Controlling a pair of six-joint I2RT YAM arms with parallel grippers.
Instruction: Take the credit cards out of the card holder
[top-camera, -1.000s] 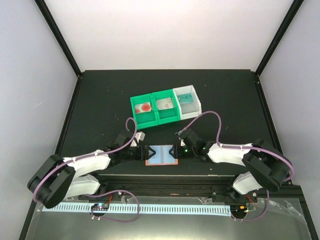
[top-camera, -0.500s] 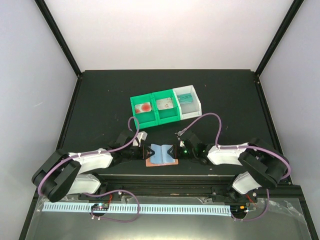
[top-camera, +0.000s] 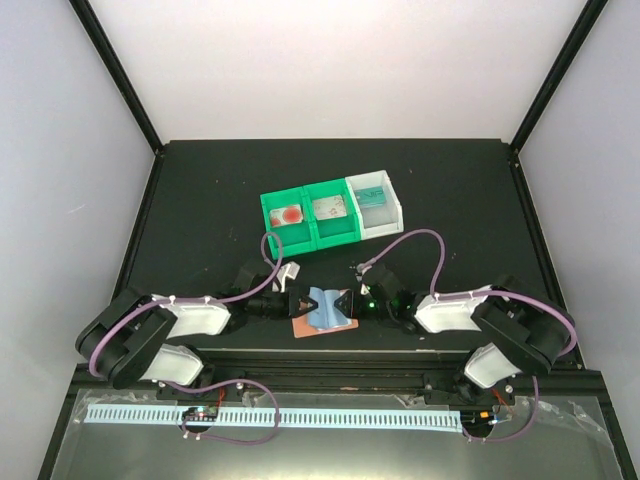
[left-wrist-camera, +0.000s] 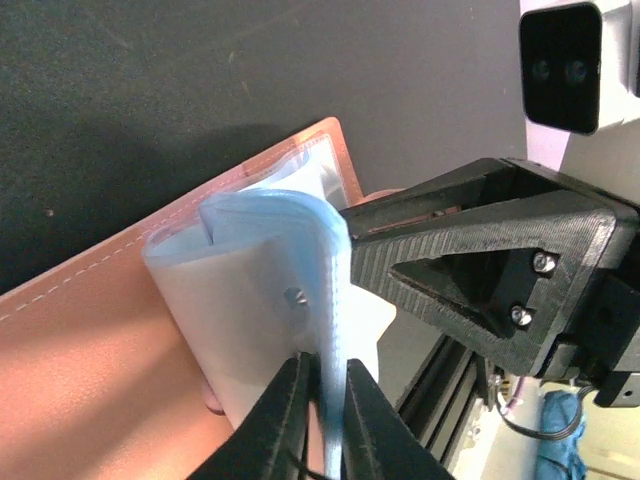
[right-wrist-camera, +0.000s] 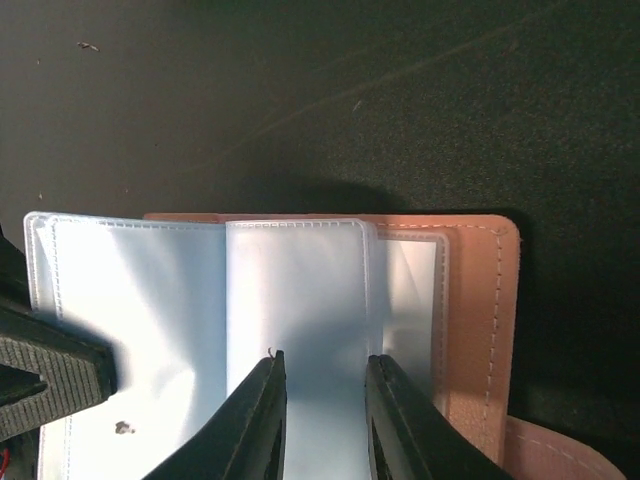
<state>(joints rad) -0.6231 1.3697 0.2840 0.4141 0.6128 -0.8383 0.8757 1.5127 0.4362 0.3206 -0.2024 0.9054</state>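
- The holder (top-camera: 322, 312) lies open on the black table (top-camera: 200, 200) at its near edge, between the two grippers, salmon leather underneath and pale blue pockets on top.
- From above, the pockets bulge up in the middle. Their fold is too small to read there.
- The left gripper (left-wrist-camera: 322, 378) is clenched on a blue pocket leaf (left-wrist-camera: 255, 270). That leaf is seen edge-on between the tips and curls over in a loop.
- The bottom of the left wrist view cuts off the lower end of that leaf and both fingers.
- The right gripper (right-wrist-camera: 322, 385) sits over a middle leaf (right-wrist-camera: 300, 300), its jaws a narrow gap apart. The leaf shows face-on in the gap.
- The right fingertips cover the leaf's near edge, so I cannot tell whether they grip it.
- In the right wrist view, the left gripper's black finger hides part of the left edge of the far leaf.
- Three cards lie further back in a row of trays (top-camera: 333, 232), well apart from the holder.
- A red-marked card (top-camera: 290, 214) is in the left green tray, a pale one (top-camera: 329, 208) in the middle green tray and a teal one (top-camera: 373, 196) in the white tray. Their prints are too small to make out.
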